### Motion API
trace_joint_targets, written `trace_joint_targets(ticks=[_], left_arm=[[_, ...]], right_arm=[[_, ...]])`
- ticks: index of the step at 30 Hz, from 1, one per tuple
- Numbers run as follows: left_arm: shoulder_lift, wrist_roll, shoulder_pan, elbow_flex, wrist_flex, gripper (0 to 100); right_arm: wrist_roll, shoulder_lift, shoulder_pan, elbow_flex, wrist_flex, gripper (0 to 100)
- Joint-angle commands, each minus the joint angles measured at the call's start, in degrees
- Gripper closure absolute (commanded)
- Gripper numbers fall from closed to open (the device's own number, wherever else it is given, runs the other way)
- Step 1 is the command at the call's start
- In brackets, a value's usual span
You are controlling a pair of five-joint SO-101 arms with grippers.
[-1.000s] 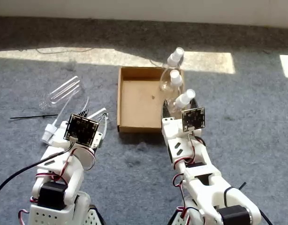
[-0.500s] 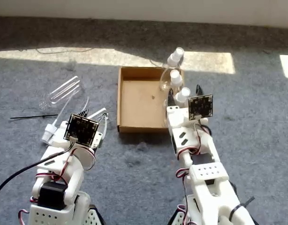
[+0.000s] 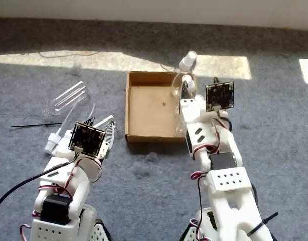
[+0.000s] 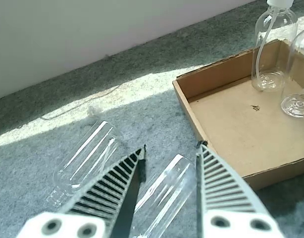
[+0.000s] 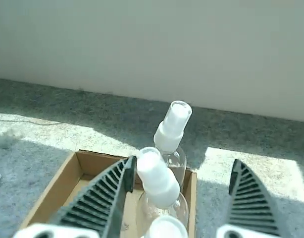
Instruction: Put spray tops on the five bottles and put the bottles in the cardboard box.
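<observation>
The cardboard box (image 3: 144, 108) lies on the grey carpet between the arms. Three clear bottles with white spray tops stand along its right side: the far one (image 5: 172, 124), the middle one (image 5: 154, 181), and a near one (image 5: 164, 228) of which just the cap shows. My right gripper (image 5: 181, 186) hangs open above them, the middle bottle's top close to one finger. Two uncapped clear bottles (image 3: 68, 99) lie on the carpet left of the box. My left gripper (image 4: 171, 148) is open low over one lying bottle (image 4: 162, 198); the other bottle (image 4: 87, 153) lies beside it.
A loose white spray top (image 3: 52, 142) with its thin tube lies on the carpet beside the left arm. A thin black strip (image 3: 33, 124) lies further left. A sunlit patch crosses the carpet behind the box, and a pale wall (image 5: 152, 44) stands beyond.
The right arm has risen over the box's right side, and it now covers the nearest bottle's top in the high view. The left arm has kept still.
</observation>
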Motion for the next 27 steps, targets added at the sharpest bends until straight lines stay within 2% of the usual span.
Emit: trace_joint_targets(ticks=[1,8,10,14,19,22,27], left_arm=[[-0.8,-0.2,-0.7,-0.4,-1.2,84],[-0.6,-0.2,-0.9,-0.7,-1.1,84],[-0.6,-0.3,-2.0,-1.5,-1.3,84],[2.2,-0.2,-9.4,-8.0,-0.9,84],[18.9,-0.4,-18.8,-19.3,3.2,84],[30.8,-1.2,-23.7,-29.7,7.7,84],[46.5,-11.0,-33.5,-45.7,12.2,84]], right_arm=[[0.5,-1.7,0.6,-8.0,3.6,74.9],[0.4,-1.6,0.3,-19.5,14.5,74.9],[0.4,-1.6,-2.2,-21.4,18.2,74.9],[0.4,-1.6,-11.2,-22.4,25.4,74.9],[0.3,-2.7,-19.7,-22.4,28.0,74.9],[0.3,-4.6,-23.4,-16.9,28.9,74.9],[0.9,-3.3,-29.5,-9.1,27.9,74.9]])
